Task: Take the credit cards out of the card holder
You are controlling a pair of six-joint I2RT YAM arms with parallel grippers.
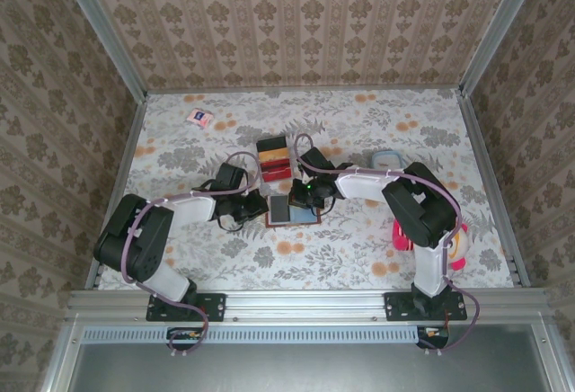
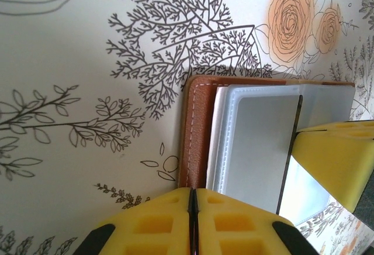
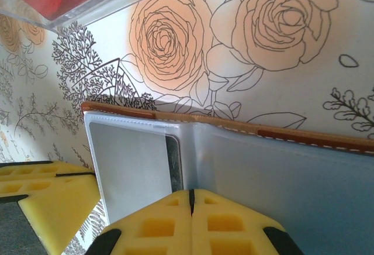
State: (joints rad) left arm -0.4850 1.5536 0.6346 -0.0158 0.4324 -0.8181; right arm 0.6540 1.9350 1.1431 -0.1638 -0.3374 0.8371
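One open brown card holder (image 1: 293, 209) lies at centre frame on the floral table (image 1: 359, 257), grey-blue inside up. One dark credit card (image 1: 279, 208) shows in its left half; whether there are more cannot be told. Two grippers meet it: the left gripper (image 1: 257, 205) at its left edge, the right gripper (image 1: 302, 196) at its upper edge. The left one has its yellow pads slightly apart; the right one has its pads nearly shut, most likely on something, but what is pinched cannot be told. One red-and-orange tray (image 1: 274, 160) stands just above, and one pink-and-white packet (image 1: 199, 118) lies at upper left.
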